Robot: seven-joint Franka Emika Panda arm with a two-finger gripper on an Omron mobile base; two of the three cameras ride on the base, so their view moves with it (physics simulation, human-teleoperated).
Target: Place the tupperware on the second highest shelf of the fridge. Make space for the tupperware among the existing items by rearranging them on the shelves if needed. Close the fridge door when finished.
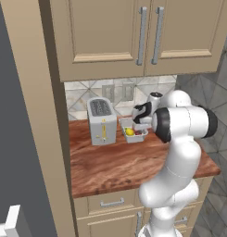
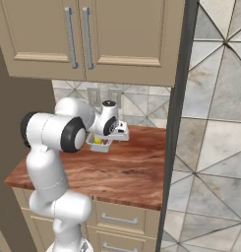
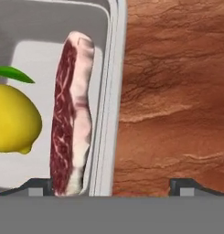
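one tupperware [image 1: 133, 133]: on the wooden table [image 1: 119, 164], just right of the silver toaster [image 1: 102, 121]
contents: lemon [image 3: 15, 119], raw steak [image 3: 71, 114]
claw [image 3: 111, 185]: wide open, straddling the tub's wall, gripping nothing

White Franka arm [image 1: 177, 152] bent fwd at elbow, wrist down; dark two-finger gripper [image 3: 112, 186] pointing down, jaws wide apart, nothing between
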